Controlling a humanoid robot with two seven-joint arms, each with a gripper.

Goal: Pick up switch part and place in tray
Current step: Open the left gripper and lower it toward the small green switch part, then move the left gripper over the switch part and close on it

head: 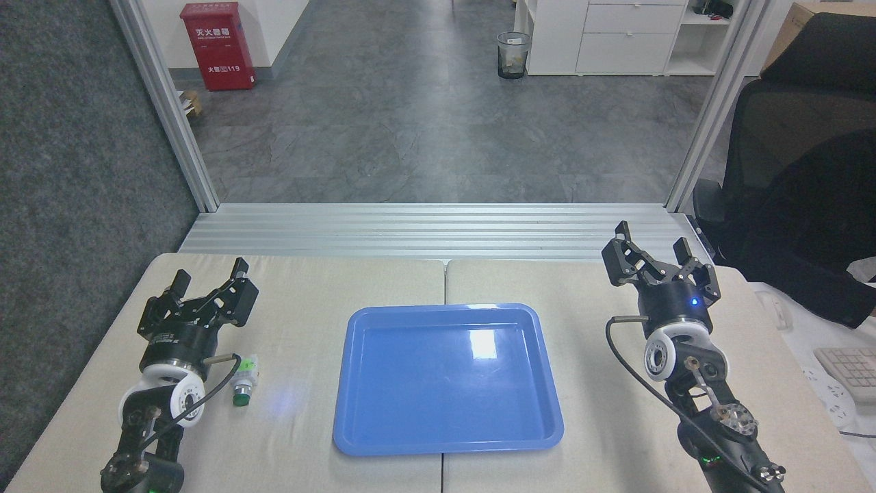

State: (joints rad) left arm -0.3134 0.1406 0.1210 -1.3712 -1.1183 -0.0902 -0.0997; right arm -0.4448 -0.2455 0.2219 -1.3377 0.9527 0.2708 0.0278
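Note:
The switch part lies on the beige table left of the tray, its bright green block toward the back and its dark green cap toward me. The glossy blue tray rests at the table's middle with nothing in it. My left gripper hovers open above the table's left side, just behind and left of the part, with a cable from its wrist crossing close to the part. On the right my right gripper stands open over the table, well clear of the tray.
An aluminium ribbed sill borders the table's far edge. A black office chair stands at the right, with a keyboard near the table's right side. Beyond lie a red box and a waste bin.

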